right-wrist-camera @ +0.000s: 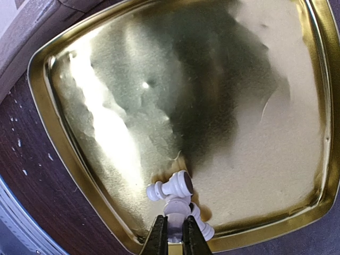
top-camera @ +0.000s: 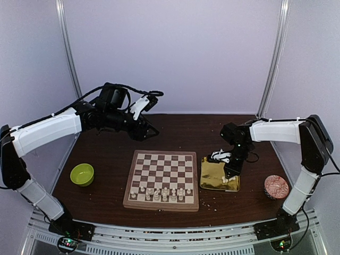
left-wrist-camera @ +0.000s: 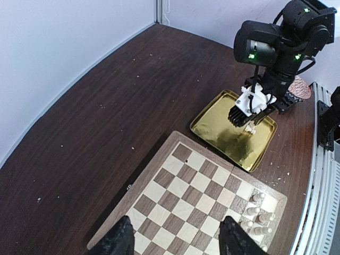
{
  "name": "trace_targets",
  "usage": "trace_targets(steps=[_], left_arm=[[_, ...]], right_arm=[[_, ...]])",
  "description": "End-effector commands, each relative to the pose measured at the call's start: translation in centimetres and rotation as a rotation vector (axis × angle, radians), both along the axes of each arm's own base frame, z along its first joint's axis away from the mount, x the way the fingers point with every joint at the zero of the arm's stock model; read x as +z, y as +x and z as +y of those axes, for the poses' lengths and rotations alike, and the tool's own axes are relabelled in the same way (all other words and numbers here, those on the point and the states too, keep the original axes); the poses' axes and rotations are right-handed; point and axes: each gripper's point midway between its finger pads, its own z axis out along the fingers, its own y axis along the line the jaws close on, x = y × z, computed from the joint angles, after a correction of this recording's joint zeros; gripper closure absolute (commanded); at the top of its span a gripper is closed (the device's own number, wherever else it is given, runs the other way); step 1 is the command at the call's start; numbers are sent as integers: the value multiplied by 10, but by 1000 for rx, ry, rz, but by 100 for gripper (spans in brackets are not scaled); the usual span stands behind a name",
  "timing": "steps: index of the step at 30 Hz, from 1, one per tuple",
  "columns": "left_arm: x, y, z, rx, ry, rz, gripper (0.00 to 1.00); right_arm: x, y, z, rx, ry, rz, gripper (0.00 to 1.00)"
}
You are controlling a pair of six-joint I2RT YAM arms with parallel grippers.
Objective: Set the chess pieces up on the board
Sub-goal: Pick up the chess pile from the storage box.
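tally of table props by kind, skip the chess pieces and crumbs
chessboard: 1
gold tray: 1
green bowl: 1
patterned round dish: 1
Total: 4

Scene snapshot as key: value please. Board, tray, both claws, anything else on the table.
board: centre of table, pieces on its two near rows only
tray: gold, right of board, a few pieces left in it near one edge
right claw: over tray, shut on a piece
left claw: open, empty, raised off the table
bowl: green, left of board
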Motion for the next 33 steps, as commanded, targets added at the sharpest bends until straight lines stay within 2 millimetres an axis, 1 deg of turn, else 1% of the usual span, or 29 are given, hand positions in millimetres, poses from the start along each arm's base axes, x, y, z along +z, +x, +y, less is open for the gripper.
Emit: trace_targets(steps=[1, 6, 13, 16, 22, 28, 33], left_arm=[[10, 0, -9, -29, -43, -4, 45], [5, -3, -13, -51, -43, 24, 45], [2, -6, -18, -73, -50, 50, 45], [0, -6, -18, -75, -49, 56, 45], [-5, -5, -23, -72, -49, 61, 47], [-9, -10, -30, -92, -48, 55, 48], [-8, -9, -30, -91, -52, 43, 48]], right_arm=[[3, -8, 9, -1, 63, 95, 98], [11, -11, 18, -27, 161, 204, 99], [16, -11, 22, -73, 254, 326, 99], [25, -12, 24, -74, 275, 320, 99], [53, -8, 29, -72, 324, 270, 99], [70, -5, 34, -73, 361, 238, 99], [87, -2, 40, -68, 407, 214, 98]])
